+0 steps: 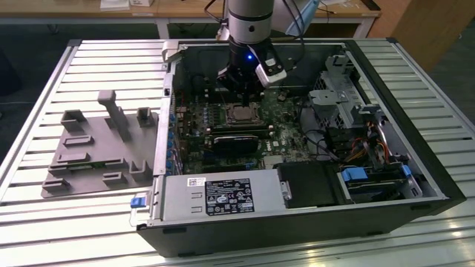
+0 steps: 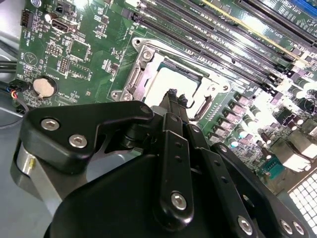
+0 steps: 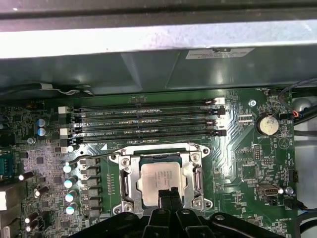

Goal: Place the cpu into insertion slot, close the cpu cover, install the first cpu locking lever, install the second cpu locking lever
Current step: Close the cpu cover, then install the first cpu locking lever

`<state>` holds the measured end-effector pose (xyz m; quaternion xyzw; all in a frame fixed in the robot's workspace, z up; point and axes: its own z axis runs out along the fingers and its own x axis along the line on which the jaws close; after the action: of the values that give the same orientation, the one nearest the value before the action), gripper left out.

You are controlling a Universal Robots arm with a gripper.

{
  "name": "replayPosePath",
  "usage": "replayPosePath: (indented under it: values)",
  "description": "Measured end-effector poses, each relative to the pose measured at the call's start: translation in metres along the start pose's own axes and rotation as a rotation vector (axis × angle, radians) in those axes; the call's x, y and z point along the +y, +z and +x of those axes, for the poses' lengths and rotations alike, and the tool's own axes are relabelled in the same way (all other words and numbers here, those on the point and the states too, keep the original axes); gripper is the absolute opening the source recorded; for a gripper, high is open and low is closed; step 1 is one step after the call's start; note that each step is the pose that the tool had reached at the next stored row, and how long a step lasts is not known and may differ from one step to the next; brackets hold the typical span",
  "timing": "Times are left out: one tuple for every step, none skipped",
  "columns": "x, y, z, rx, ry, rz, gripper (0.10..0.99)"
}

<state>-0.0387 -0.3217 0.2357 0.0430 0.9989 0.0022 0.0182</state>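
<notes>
- The gripper (image 3: 168,194), fingers clenched together on nothing, hangs with its tips at the edge of the cpu (image 3: 163,176).
- The cpu lies flat in the insertion slot (image 3: 166,156), mid-motherboard, with the cpu cover (image 3: 125,181) down around it.
- Memory slots (image 3: 148,119) run just beside.

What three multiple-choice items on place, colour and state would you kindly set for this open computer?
1. Where lies the flat square silver-grey cpu? A seated amid the flat circuit board; B in a person's hand; C on the floor.
2. What colour is that board? A blue; B green; C red.
3. How stands the thin silver-grey metal cpu cover? A upright; B removed; C down around the chip.
Key: 1A, it sits amid the board; 2B, green throughout; 3C, it lies flat round the chip.
</notes>
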Motion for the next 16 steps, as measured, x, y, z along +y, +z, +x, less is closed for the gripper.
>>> replayPosePath:
  values:
    - [0.0,-0.0002,0.0001,-0.0006,0.0,0.0,0.102]
    - [0.0,-0.0004,0.0001,-0.0011,0.0,0.0,0.102]
    - [0.0,-0.0007,0.0002,-0.0015,0.0,0.0,0.102]
    - [0.0,-0.0009,0.0003,-0.0021,0.0,0.0,0.102]
    - [0.0,-0.0011,0.0003,-0.0026,0.0,0.0,0.102]
    - [0.0,-0.0014,0.0004,-0.0031,0.0,0.0,0.102]
    - [0.0,-0.0016,0.0005,-0.0037,0.0,0.0,0.102]
    - [0.0,-0.0018,0.0005,-0.0042,0.0,0.0,0.102]
    - [0.0,-0.002,0.0006,-0.0047,0.0,0.0,0.102]
    - [-0.0001,-0.0023,0.0007,-0.0053,0.0,0.0,0.102]
    - [-0.0001,-0.0025,0.0007,-0.0058,0.0,0.0,0.102]
    - [0.0,-0.0027,0.0008,-0.0064,0.0,-0.001,0.102]
    - [-0.0001,-0.003,0.0009,-0.0069,0.0,-0.001,0.102]
    - [-0.0001,-0.0032,0.0009,-0.0074,0.0,-0.001,0.102]
    - [-0.0001,-0.0034,0.001,-0.0079,0.0,-0.001,0.102]
    - [-0.0001,-0.0036,0.0011,-0.0085,0.0,-0.001,0.102]
